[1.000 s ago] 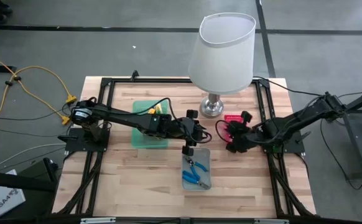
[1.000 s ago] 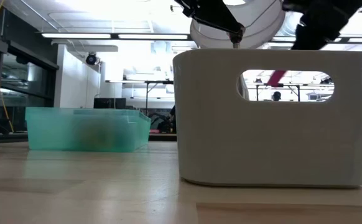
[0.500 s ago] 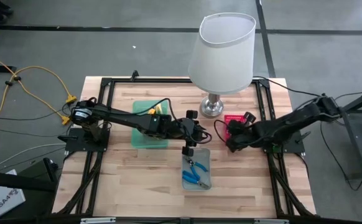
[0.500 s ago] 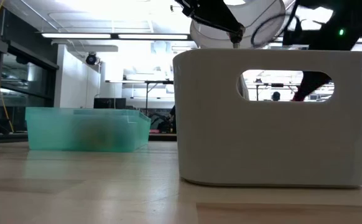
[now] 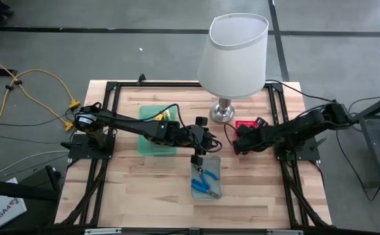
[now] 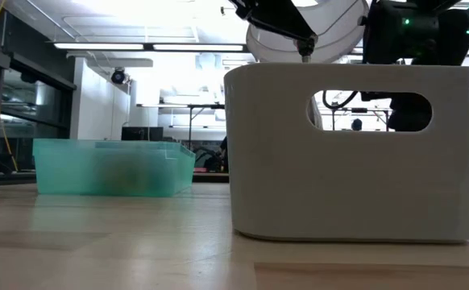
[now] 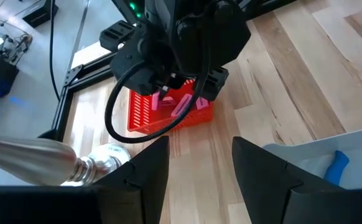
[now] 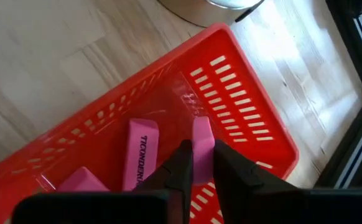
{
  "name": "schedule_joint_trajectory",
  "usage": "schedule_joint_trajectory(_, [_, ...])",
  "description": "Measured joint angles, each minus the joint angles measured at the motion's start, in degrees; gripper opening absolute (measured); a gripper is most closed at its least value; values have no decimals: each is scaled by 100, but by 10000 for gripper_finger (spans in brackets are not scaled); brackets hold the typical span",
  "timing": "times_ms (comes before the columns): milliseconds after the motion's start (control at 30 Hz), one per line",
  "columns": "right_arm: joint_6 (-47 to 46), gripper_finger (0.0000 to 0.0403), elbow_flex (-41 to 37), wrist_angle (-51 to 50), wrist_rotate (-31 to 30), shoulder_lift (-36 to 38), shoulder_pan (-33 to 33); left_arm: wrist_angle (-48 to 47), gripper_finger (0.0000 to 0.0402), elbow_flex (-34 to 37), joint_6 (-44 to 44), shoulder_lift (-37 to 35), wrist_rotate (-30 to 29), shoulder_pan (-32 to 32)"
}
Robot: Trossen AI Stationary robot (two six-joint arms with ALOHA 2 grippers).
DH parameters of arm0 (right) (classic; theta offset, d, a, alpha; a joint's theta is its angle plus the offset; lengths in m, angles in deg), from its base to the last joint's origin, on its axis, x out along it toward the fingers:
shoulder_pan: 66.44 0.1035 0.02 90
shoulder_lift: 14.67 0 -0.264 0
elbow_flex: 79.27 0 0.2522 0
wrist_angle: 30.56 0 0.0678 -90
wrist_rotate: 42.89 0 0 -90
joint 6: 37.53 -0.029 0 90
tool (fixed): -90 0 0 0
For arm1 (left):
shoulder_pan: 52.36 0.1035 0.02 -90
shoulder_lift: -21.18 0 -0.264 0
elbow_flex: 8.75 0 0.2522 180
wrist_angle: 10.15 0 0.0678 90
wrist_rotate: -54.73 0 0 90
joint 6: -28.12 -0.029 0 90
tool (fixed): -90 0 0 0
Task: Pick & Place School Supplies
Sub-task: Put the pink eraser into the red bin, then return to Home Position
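Observation:
My right gripper [image 8: 198, 177] is shut on a pink eraser [image 8: 203, 140] and points down into the red basket [image 8: 243, 99] at the table's right, by the lamp's foot. Two more pink erasers [image 8: 140, 162] lie flat on the basket's floor. The left wrist view shows the same gripper [image 7: 168, 93] over the basket [image 7: 145, 118] with the eraser [image 7: 184, 106] slanting below it. My left gripper [image 7: 199, 177] hangs open and empty above the grey tray [image 5: 217, 190], where blue-handled pliers [image 5: 206, 186] lie. My right gripper pinches the pink eraser between its two fingers by the end nearest the wrist [image 8: 203, 157]. The fingers slant down from above and lie along the eraser. The free end [image 8: 202, 124] reaches ahead of the fingertips into the basket; I cannot tell whether it touches the floor.
A big white-shaded lamp [image 5: 239, 55] stands at the far middle, its metal foot [image 5: 222, 112] close beside the red basket. A green tray [image 5: 152, 140] sits left of centre, partly under the left arm. Bare wood lies along the near edge.
My right gripper has gone down toward the red basket and tipped more steeply downward, carrying the pink eraser with it. In the low view the eraser sank behind the grey tray's handle hole and is now hidden by the dark gripper.

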Motion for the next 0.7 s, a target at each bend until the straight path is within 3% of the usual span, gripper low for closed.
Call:
schedule_joint_trajectory(333, [35, 99, 0, 55, 110, -11, 5, 1, 168, 0, 2, 0, 0, 0])
schedule_joint_trajectory(700, [443, 115, 0, 272, 394, 53, 5, 1, 168, 0, 9, 0, 0, 0])
